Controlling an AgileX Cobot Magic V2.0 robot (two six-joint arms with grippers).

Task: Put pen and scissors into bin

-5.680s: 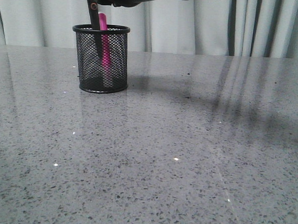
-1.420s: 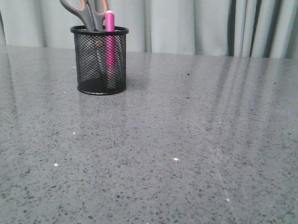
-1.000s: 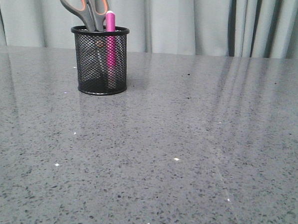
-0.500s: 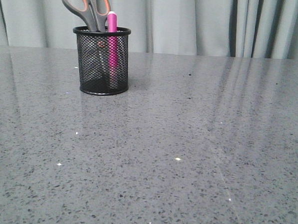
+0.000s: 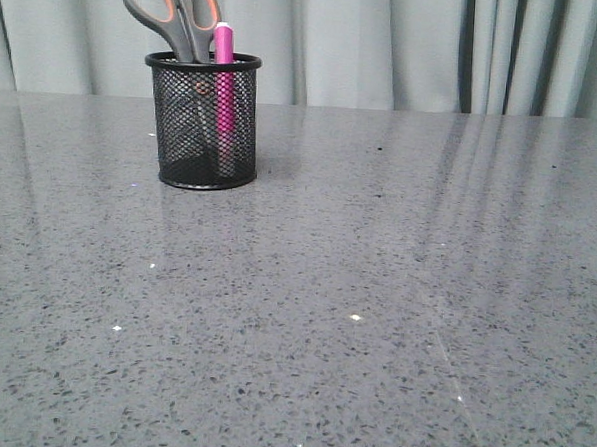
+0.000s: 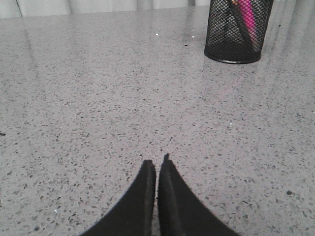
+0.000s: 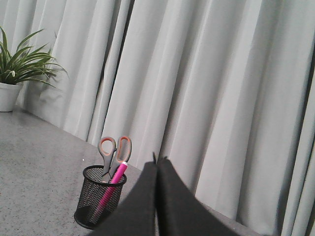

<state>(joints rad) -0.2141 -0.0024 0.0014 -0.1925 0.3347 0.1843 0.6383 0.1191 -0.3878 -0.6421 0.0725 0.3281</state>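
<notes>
grey speckled table [image 5: 374, 318] sits under pale curtains [image 7: 221, 73]. left gripper [image 6: 157, 164] is pinched closed, holding nothing, low over the table. right gripper [image 7: 157, 162] is closed too. scissors [image 5: 172, 12] and pen [image 5: 223, 79] stand inside the bin [image 5: 204, 118].

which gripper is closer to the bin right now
Left, probably: the left gripper sits shut low over the table short of the bin; the right gripper, shut, views it from farther back.
</notes>
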